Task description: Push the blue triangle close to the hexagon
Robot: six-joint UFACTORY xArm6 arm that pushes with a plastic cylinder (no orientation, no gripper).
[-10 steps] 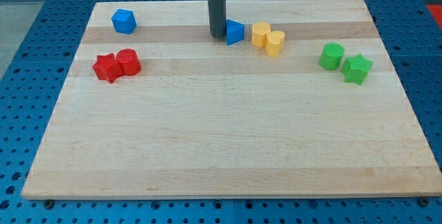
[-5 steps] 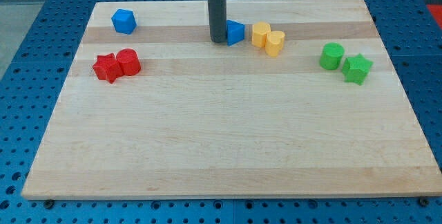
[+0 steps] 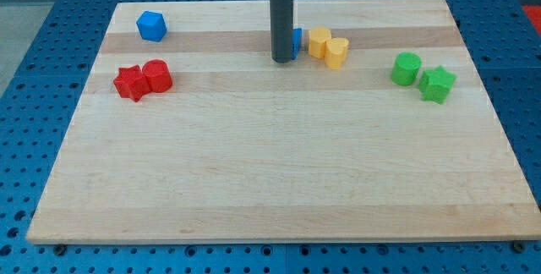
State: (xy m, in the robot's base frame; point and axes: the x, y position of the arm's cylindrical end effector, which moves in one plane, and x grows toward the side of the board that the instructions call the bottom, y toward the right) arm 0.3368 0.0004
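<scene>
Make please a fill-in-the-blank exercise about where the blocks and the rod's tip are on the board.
1. My tip stands in front of the ____ triangle, hiding most of it.
2. The yellow hexagon touches a yellow ____ on its right in the view.
3. Near the view's right edge stand two ____ blocks.
4. The red star sits beside a ____ cylinder.

Missing words: blue; heart; green; red

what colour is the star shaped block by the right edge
Green: the star block, plain in the camera view, beside a green cylinder.

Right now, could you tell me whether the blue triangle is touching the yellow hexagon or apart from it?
Apart: my tip hides most of the blue triangle, but a narrow gap to the yellow hexagon shows.
</scene>
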